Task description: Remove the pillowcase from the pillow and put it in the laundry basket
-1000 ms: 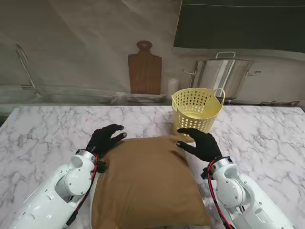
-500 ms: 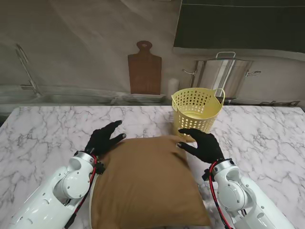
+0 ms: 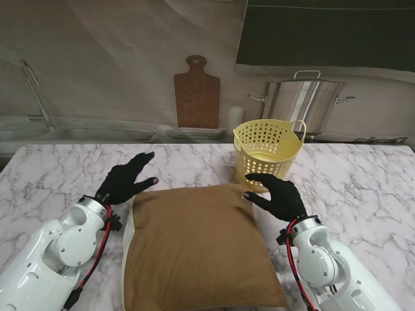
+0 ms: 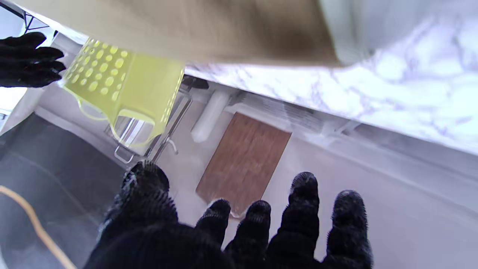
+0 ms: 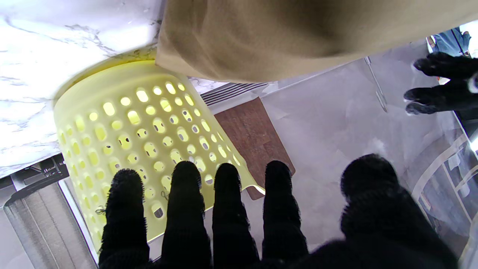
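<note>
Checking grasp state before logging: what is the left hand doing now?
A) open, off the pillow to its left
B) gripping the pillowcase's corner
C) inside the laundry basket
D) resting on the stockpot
A: the left hand hovers with its fingers spread over bare marble beside the brown pillow, holding nothing.

place: kitchen | signs: marble desk (image 3: pixel 58 175); steel stockpot (image 3: pixel 299 103); wooden cutting board (image 3: pixel 196 94) against wall; tap (image 3: pixel 35 94) at left

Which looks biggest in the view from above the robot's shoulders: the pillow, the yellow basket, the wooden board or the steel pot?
1. Pillow, by far, though it lies nearest the camera.
2. Steel pot and yellow basket: too close to rank.
3. Wooden board, slightly smaller, though farther away.
</note>
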Motion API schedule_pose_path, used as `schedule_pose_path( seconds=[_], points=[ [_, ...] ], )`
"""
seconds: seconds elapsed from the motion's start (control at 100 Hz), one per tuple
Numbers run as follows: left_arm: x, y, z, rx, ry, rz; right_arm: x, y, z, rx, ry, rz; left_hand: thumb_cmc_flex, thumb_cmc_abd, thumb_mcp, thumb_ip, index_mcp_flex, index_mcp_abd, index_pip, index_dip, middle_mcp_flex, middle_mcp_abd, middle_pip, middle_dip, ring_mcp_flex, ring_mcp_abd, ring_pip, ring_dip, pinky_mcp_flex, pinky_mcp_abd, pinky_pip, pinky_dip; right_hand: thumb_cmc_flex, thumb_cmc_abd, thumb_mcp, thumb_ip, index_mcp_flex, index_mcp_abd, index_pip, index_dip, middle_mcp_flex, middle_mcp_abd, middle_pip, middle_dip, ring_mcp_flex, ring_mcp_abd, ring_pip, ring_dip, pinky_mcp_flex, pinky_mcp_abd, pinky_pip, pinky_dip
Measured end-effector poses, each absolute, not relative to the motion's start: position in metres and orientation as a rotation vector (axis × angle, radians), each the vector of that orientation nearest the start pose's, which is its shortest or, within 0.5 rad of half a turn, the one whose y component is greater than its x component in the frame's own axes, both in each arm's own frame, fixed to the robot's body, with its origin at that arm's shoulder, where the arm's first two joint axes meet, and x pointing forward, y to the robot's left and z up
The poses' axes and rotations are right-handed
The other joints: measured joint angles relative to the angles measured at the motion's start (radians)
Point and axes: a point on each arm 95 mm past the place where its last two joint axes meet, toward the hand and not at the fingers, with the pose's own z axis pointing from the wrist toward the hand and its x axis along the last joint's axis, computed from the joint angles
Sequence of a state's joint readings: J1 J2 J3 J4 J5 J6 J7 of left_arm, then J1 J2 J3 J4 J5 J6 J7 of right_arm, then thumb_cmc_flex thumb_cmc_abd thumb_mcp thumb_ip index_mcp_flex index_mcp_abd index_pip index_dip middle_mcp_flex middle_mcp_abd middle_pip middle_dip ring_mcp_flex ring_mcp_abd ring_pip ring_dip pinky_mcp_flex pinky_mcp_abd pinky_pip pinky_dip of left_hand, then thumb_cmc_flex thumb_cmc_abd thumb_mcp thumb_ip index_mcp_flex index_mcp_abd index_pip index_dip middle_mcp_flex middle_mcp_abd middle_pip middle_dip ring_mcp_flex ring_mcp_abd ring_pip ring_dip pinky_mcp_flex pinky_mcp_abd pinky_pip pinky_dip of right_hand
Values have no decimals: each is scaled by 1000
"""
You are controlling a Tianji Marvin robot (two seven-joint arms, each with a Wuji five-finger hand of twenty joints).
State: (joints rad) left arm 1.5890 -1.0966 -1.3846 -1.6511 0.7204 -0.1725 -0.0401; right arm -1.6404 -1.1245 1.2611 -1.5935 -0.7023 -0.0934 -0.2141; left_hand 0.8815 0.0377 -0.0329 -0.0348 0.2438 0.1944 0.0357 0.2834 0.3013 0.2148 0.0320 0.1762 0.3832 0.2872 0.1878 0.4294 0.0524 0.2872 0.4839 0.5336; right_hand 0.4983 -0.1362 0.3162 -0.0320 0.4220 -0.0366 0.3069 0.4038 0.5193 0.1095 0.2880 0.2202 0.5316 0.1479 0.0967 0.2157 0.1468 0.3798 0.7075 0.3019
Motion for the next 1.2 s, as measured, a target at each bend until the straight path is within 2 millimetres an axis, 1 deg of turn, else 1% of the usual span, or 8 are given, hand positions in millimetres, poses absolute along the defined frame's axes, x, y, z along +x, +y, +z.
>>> schedule_pose_path(
  seconds=[0.14,0.3,0.49,0.55,0.72,0.94,1.09,1.2],
  points=[
    [395,61,-270,-1252,1356,-1720,383,-9,-327,1405,1169,1782,-1,0,0,0,103,4,76,64,83,0,26,57,8,0,17,0,2,0,0,0,0,0,0,0,0,0,0,0,0,0,0,0,0,0,0,0,0,0,0,0],
    [385,80,-273,-1212,1403,-1654,381,-7,-327,1398,1174,1786,2,-36,-7,0,167,10,114,139,148,0,54,114,52,-1,53,38,14,0,0,32,0,0,0,0,0,0,0,0,0,0,0,0,0,0,0,0,0,0,0,0],
    [382,106,-278,-1227,1444,-1557,381,-5,-328,1395,1181,1787,53,-117,-10,0,359,-28,307,422,314,-2,200,323,150,-4,163,184,55,1,1,98,0,0,0,0,0,0,0,0,0,0,0,0,0,0,0,0,0,0,0,0],
    [382,111,-281,-1255,1471,-1533,381,-5,-328,1401,1182,1787,72,-144,-11,0,406,-58,344,471,356,-13,239,364,172,-4,191,219,67,1,2,106,0,0,0,0,0,0,0,0,0,0,0,0,0,0,0,0,0,0,0,0],
    [381,119,-290,-1331,1532,-1515,382,-4,-329,1401,1188,1784,87,-159,-6,0,462,-132,337,407,380,-17,260,382,178,-5,198,235,66,3,2,108,0,0,0,0,0,0,0,0,0,0,0,0,0,0,0,0,0,0,0,0],
    [383,115,-301,-1405,1599,-1515,382,-2,-331,1408,1196,1777,100,-160,-6,0,537,-157,321,312,439,-22,246,382,213,-5,184,235,64,25,2,108,0,0,0,0,0,0,0,0,0,0,0,0,0,0,0,0,0,0,0,0],
    [382,110,-307,-1470,1706,-1478,383,-2,-332,1410,1202,1776,100,-160,-6,0,535,-166,317,284,439,-22,224,361,213,-5,160,227,63,26,2,108,0,0,0,0,0,0,0,0,0,0,0,0,0,0,0,0,-1,0,0,0],
    [382,107,-307,-1470,1711,-1481,383,-1,-333,1413,1205,1775,100,-159,-6,0,461,-168,254,246,439,-22,208,348,212,-5,150,226,62,26,2,107,0,0,0,0,0,0,0,0,0,0,0,0,0,0,0,0,-2,0,0,0]
  ],
)
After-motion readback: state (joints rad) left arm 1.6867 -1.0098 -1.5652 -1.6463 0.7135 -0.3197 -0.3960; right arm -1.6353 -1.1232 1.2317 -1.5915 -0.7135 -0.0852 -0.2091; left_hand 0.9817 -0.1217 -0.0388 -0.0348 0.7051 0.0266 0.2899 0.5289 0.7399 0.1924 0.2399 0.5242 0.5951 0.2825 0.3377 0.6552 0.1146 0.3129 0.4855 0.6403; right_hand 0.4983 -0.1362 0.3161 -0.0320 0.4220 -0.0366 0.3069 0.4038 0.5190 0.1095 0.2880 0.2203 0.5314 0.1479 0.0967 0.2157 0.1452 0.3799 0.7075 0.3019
